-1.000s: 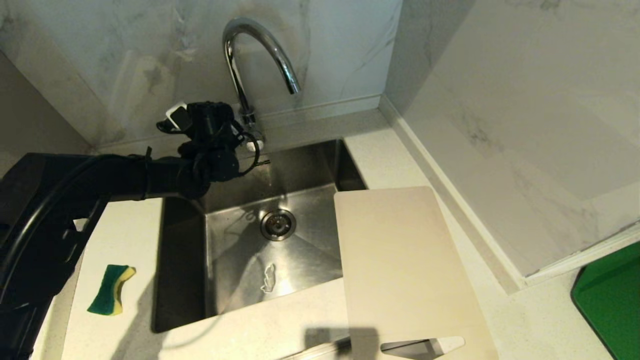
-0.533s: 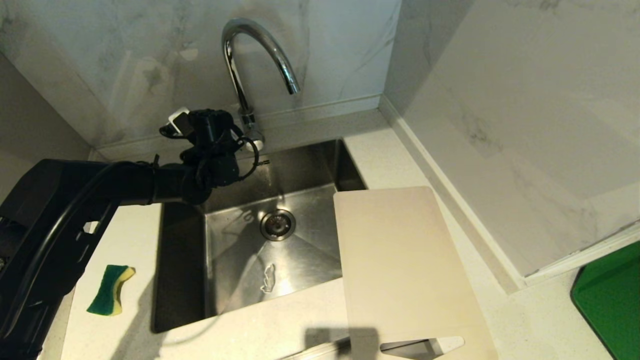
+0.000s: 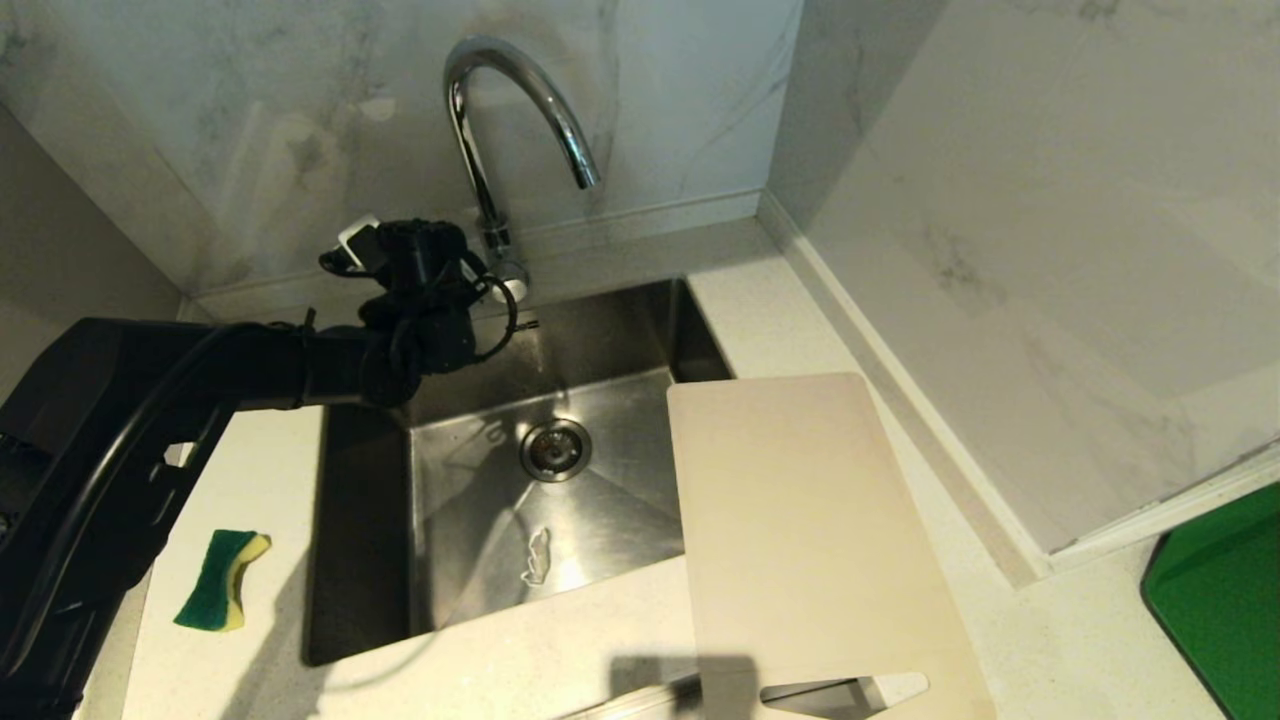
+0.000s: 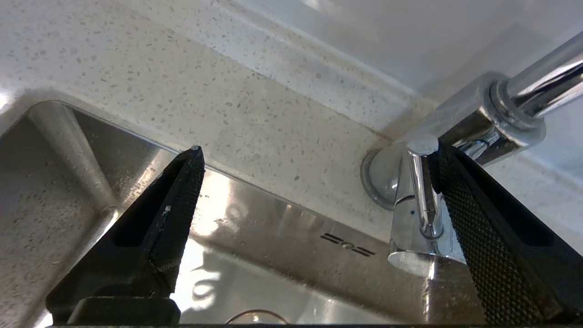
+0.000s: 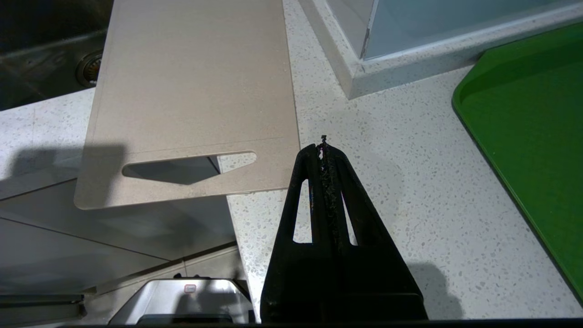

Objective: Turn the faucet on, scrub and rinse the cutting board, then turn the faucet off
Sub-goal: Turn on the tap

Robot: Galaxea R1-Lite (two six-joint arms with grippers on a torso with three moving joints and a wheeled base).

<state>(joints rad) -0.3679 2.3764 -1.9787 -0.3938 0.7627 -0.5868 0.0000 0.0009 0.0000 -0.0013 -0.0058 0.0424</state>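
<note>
The chrome faucet arches over the back of the sink, and no water shows at its spout. My left gripper is at its base, open wide. In the left wrist view the thin side lever stands between the jaws, right beside one finger; I cannot tell if they touch. The cream cutting board lies flat across the sink's right edge and the counter, slot handle toward me. My right gripper is shut and empty above the counter next to the board's handle end.
The steel sink has a drain at its middle. A green and yellow sponge lies on the counter left of the sink. A bright green tray sits at the far right. Marble walls close in behind and on the right.
The left arm has edged slightly lower toward the faucet base. The board, the sponge and the right gripper have not moved.
</note>
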